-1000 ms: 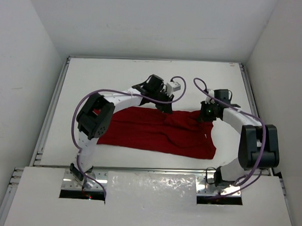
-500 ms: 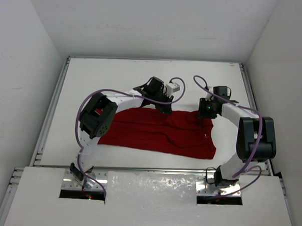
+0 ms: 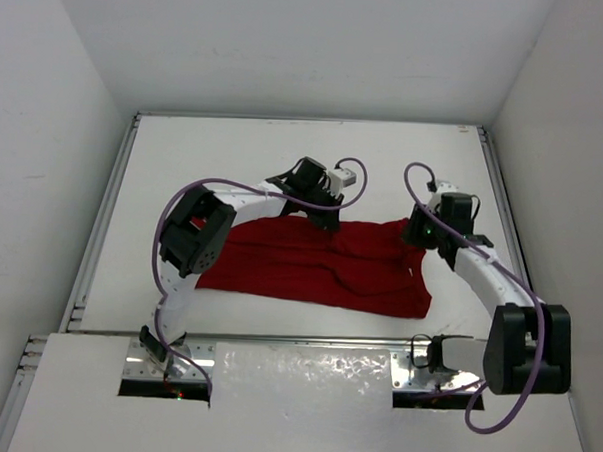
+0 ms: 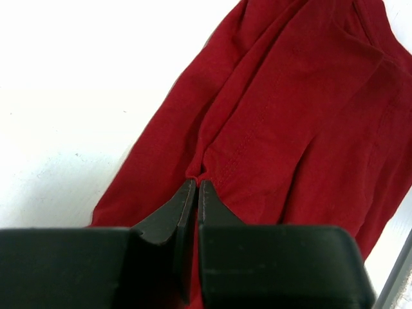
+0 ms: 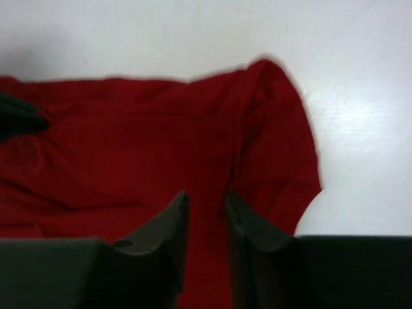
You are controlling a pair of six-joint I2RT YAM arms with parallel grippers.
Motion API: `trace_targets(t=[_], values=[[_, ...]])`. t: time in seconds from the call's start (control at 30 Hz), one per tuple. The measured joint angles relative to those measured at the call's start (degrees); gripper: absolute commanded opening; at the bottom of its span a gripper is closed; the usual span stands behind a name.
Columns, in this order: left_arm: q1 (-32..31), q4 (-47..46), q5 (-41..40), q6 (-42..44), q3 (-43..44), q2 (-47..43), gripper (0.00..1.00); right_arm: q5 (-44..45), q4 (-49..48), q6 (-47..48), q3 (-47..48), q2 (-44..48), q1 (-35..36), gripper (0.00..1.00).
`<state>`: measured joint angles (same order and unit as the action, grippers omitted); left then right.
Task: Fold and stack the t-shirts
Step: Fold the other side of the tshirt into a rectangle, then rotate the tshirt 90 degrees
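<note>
The dark red t-shirt (image 3: 319, 272) lies wrinkled across the middle of the white table, partly folded lengthwise. My left gripper (image 3: 329, 221) sits at its far edge and is shut on a pinched fold of the cloth (image 4: 196, 182); the shirt (image 4: 290, 116) spreads out beyond the fingertips. My right gripper (image 3: 418, 234) is over the shirt's far right corner. In the right wrist view its jaws (image 5: 206, 196) stand slightly apart above the red cloth (image 5: 141, 141), near a sleeve, with nothing clamped between them.
The white table (image 3: 235, 153) has metal rails along its left (image 3: 101, 227) and right (image 3: 503, 205) sides, with white walls around it. Purple cables (image 3: 359, 173) loop above both arms. A metal mounting plate (image 3: 305, 371) runs along the near edge.
The right arm's elbow has swung back toward the near right, and its gripper has shifted slightly right over the shirt's corner. The left gripper has stayed pinching the far edge.
</note>
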<state>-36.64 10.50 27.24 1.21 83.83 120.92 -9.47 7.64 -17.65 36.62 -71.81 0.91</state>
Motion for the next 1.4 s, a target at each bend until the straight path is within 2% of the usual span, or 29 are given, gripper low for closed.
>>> trace_targets(t=[0.1,0.3,0.37,0.4,0.53,0.7,0.73,0.83,0.93,0.97,1.03,1.1,1.13,1.3,1.4], values=[[-0.02,0.00,0.20,-0.02,0.00,0.00,0.07,-1.53,-0.28,-1.25,-3.50,-0.52,1.25,0.17],[-0.24,0.22,-0.50,0.04,-0.02,0.09,0.19,-3.15,-4.61,-3.65,-4.26,-3.48,4.39,0.06],[-0.28,0.55,-1.57,0.20,-0.02,0.09,0.24,-2.51,-5.22,-5.05,-5.01,-4.90,4.15,0.04],[-0.28,0.90,-2.36,0.26,-0.02,0.09,0.32,-2.23,-5.53,-5.75,-5.95,-5.46,4.09,0.04],[-0.31,2.32,-5.57,0.90,-0.02,0.09,0.32,0.28,-4.55,-7.41,-9.35,-6.19,4.00,0.02],[-0.33,3.34,-9.49,1.99,0.15,0.09,0.33,1.66,-3.74,-7.61,-8.72,-7.65,3.50,0.02],[-0.33,3.72,-10.08,2.27,0.28,0.09,0.33,1.66,-3.61,-7.50,-8.50,-7.78,3.28,0.04],[-0.24,5.55,-10.67,3.30,1.25,0.07,0.33,1.53,-2.58,-6.29,-7.93,-7.63,2.56,0.18],[0.44,7.65,-9.55,4.46,2.03,-0.74,0.34,1.88,2.51,-4.11,-4.44,-6.80,2.43,0.37],[0.90,8.70,-9.27,4.94,2.19,-1.46,0.35,2.08,4.24,-3.50,-2.67,-6.08,2.16,0.50],[2.38,11.45,-8.59,6.25,2.67,-3.89,0.37,2.54,7.37,-2.58,0.96,-3.87,1.81,0.59],[5.55,14.16,-7.78,7.58,3.19,-7.63,0.38,3.67,10.54,-2.32,4.35,-0.48,1.22,0.66],[8.11,15.13,-7.37,8.09,3.17,-9.92,0.39,4.55,11.85,-2.56,5.35,1.51,0.92,0.66],[28.70,17.31,-6.47,12.17,0.11,-20.92,0.42,6.58,18.03,-5.92,1.68,12.37,-2.23,0.52],[41.77,18.82,-7.91,15.30,-2.21,-21.73,0.43,6.56,20.83,-8.44,-4.61,15.52,-5.44,0.51]])
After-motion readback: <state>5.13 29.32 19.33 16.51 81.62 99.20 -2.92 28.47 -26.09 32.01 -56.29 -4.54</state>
